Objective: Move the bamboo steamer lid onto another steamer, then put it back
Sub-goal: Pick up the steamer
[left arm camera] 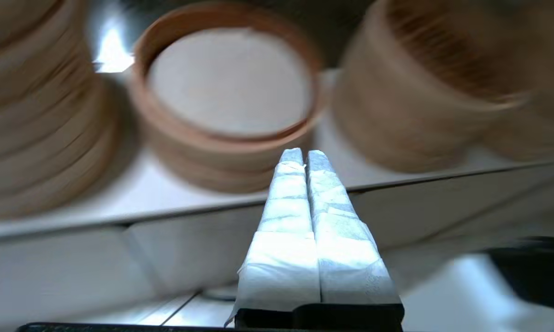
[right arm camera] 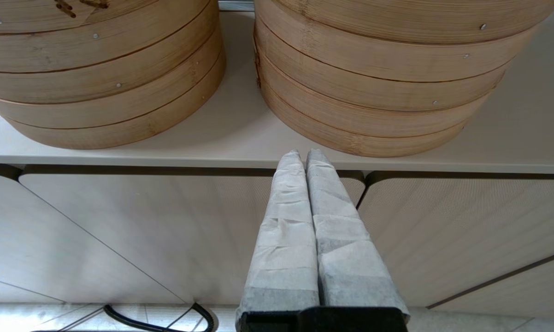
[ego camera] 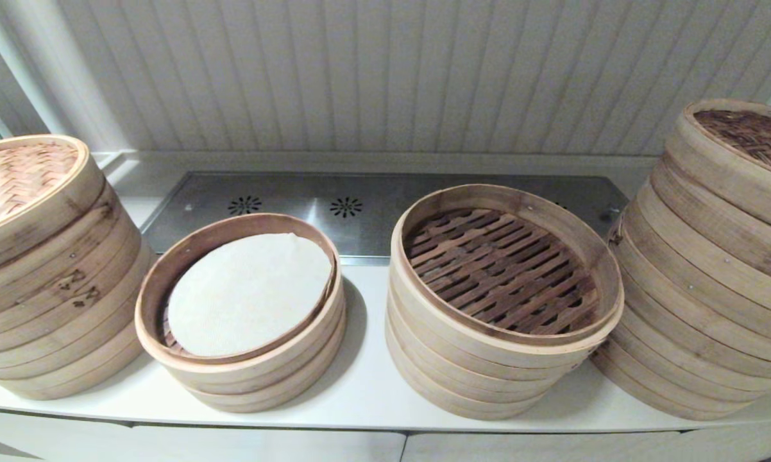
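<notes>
Round woven bamboo steamer lid [ego camera: 20, 176]

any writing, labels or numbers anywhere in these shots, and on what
No readable text in any view.
Left steamer stack: dark burnt marks on its side wall, maybe characters, too smudged to read; similar marks on another stack show cut off at the edge of the right wrist view.
Metal panel behind the steamers: two flower-shaped hole patterns, not writing.
The other steamers, counter and cabinet doors carry no labels.
</notes>
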Controlling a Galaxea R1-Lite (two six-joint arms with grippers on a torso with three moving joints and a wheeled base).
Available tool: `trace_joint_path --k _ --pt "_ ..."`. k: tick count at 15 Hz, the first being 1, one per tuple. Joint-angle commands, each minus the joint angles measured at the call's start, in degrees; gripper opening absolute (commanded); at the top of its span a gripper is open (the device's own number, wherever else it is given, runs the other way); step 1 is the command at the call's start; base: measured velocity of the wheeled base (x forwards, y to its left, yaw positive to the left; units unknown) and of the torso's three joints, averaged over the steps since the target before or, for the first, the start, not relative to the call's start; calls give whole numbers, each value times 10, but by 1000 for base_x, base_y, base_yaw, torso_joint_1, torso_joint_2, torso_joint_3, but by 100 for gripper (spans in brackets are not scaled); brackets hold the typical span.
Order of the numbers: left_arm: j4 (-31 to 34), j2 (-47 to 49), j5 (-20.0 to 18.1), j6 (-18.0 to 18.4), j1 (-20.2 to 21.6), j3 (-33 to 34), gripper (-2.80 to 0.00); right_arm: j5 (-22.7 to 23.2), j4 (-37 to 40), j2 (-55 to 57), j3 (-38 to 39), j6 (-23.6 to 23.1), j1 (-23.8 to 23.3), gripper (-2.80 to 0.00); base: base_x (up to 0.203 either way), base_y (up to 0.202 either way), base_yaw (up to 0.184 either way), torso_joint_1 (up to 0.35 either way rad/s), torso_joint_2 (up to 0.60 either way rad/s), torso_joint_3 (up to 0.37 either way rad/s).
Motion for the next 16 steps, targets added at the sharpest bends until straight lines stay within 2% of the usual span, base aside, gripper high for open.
trace_joint_path --k 1,3,4,7,10,11,13,14,16 --pt "-54 -55 123 4 -46 125 -280 0 0 1 0 0 0 -280 0 0 0 0 0 0" --pt "-116 -103 193 9 -79 236 -280 0 0 1 0 0 0 -280 0 0 0 0 0 0" --pt "-136 -132 213 12 -101 287 -280 0 0 1 0 0 0 -280 0 0 0 0 0 0" --pt "-177 -163 231 14 -126 385 -280 0 0 1 0 0 0 -280 0 0 0 0 0 0" --pt "-287 -185 229 16 -127 508 -280 0 0 1 0 0 0 -280 0 0 0 0 0 0" --pt "-319 -201 228 15 -127 529 -280 0 0 1 0 0 0 -280 0 0 0 0 0 0" --pt "-327 -252 229 23 -126 531 -280 0 0 1 0 0 0 -280 0 0 0 0 0 0" --pt "-328 -271 238 40 -126 534 -280 0 0 1 0 0 0 -280 0 0 0 0 0 0" --pt "-327 -272 304 63 -126 545 -280 0 0 1 0 0 0 -280 0 0 0 0 0 0"
